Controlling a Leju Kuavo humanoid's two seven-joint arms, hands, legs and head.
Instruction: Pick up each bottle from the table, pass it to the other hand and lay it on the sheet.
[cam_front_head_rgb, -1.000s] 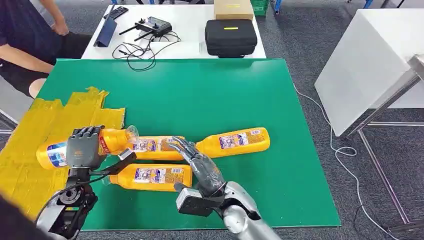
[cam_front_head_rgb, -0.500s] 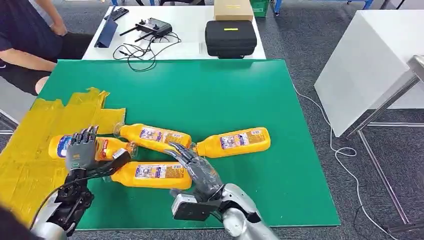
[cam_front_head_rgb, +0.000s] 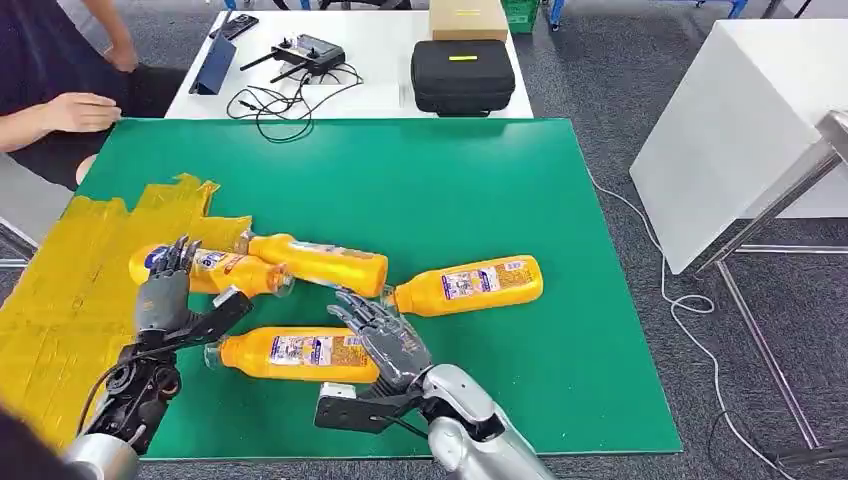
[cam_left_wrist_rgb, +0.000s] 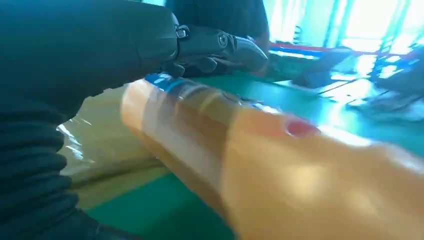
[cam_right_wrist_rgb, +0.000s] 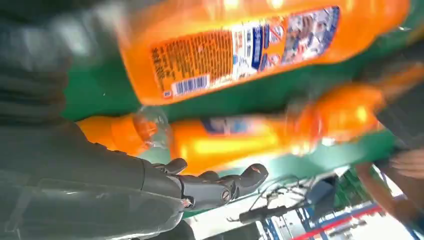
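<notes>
Several orange bottles lie on the green table (cam_front_head_rgb: 480, 190). One bottle (cam_front_head_rgb: 222, 270) rests with its base end on the yellow sheet (cam_front_head_rgb: 70, 300) and its neck on the green. My left hand (cam_front_head_rgb: 165, 300) is at its near side, fingers spread and holding nothing; the left wrist view shows this bottle (cam_left_wrist_rgb: 280, 170) close under the fingers (cam_left_wrist_rgb: 220, 45). A second bottle (cam_front_head_rgb: 320, 261) lies slanted beside it, a third bottle (cam_front_head_rgb: 468, 283) to the right. My right hand (cam_front_head_rgb: 385, 335) hovers open over the end of a fourth bottle (cam_front_head_rgb: 290, 353).
A person's arm (cam_front_head_rgb: 60, 112) rests at the table's far left corner. Behind stands a white table (cam_front_head_rgb: 385, 95) with a controller (cam_front_head_rgb: 305, 48), cables, a black case (cam_front_head_rgb: 462, 75) and a box. Another white table (cam_front_head_rgb: 740, 120) stands right.
My left hand has let go of its bottle, which now lies farther forward, partly on the sheet. The second bottle has shifted slightly. My right hand has come down lower.
</notes>
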